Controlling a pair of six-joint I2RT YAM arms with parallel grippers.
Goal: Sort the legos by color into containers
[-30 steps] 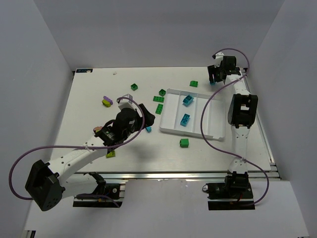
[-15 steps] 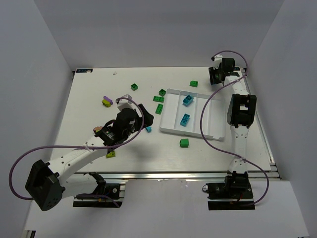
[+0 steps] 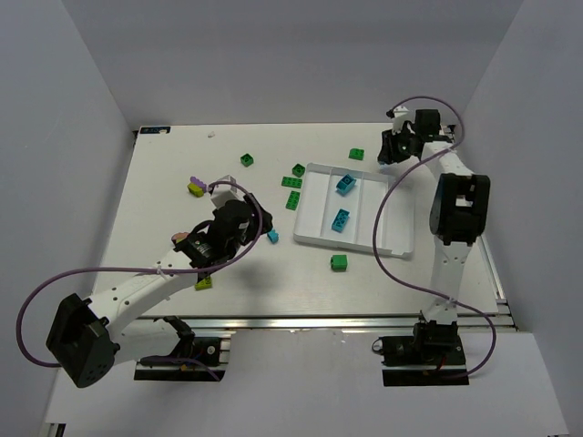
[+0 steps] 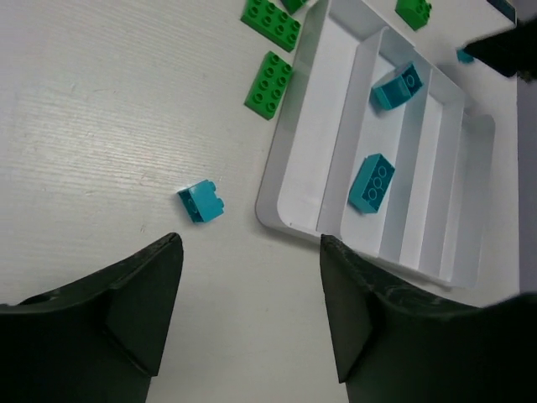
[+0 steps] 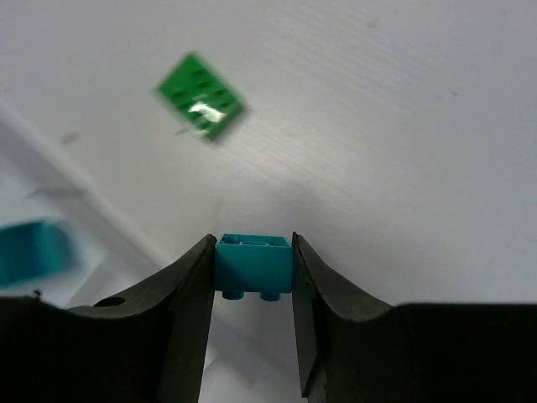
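My right gripper (image 5: 252,270) is shut on a small teal lego (image 5: 253,264), held above the table just past the far right corner of the white tray (image 3: 314,208); from above it sits at the back right (image 3: 393,148). Two teal legos (image 3: 346,184) (image 3: 341,219) lie in the tray's second compartment. My left gripper (image 4: 250,252) hangs open and empty over the table near the tray's left corner (image 4: 267,210). A small teal lego (image 4: 202,203) lies just ahead of its left finger.
Dark green legos lie scattered: one at the back (image 3: 247,159), one near my right gripper (image 3: 356,154), three along the tray's left side (image 3: 292,182), one in front of the tray (image 3: 339,262). Lime and purple legos (image 3: 196,187) sit at the left, another lime one (image 3: 204,283) under my left arm.
The right jaws closed on the teal lego at the back right, and that arm swung a little to the right. The left jaws narrowed slightly; the left arm barely moved.
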